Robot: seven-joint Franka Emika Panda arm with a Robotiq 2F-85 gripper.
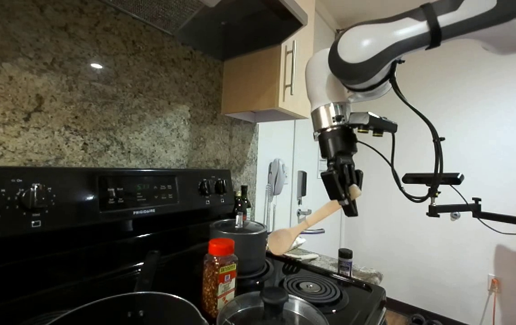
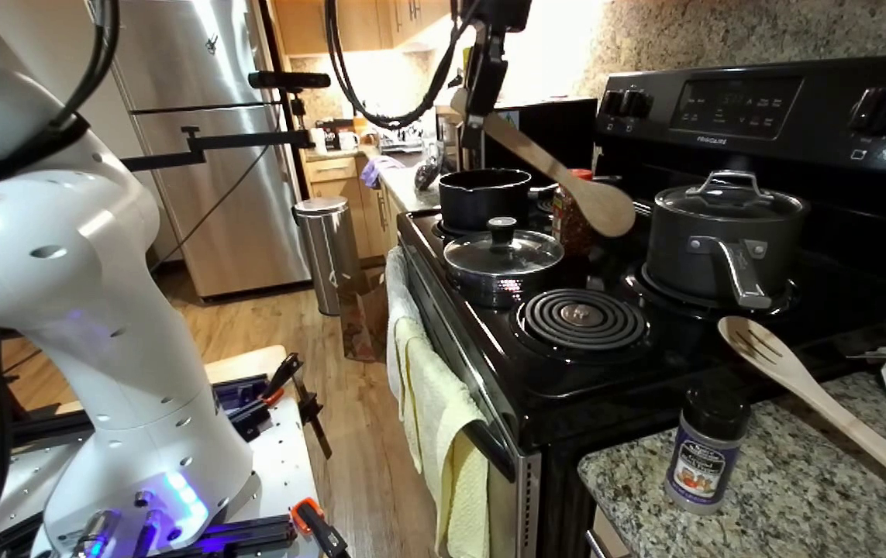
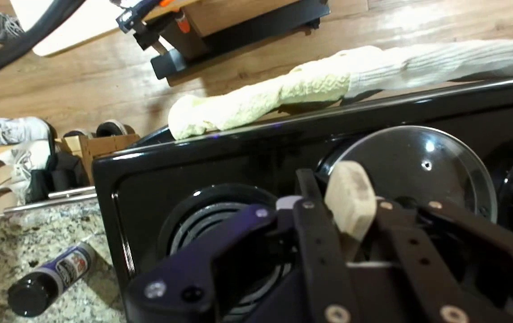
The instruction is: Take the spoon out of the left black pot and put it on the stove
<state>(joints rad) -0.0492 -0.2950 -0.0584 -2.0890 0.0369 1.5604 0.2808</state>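
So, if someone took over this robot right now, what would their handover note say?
Gripper: shut on the wooden spoon, near its handle's end.
Spoon: tilted in mid-air, bowl lowest, not set down.
Lidless black pot: on the stove, spoon outside it.
Done: spoon out of that pot.
Left: lower it onto the stove, let go, back away. I'd probably steer around the glass-lidded pan too.

white arm (image 1: 368, 49), black cables (image 1: 437, 153), black pincer (image 1: 347, 201)
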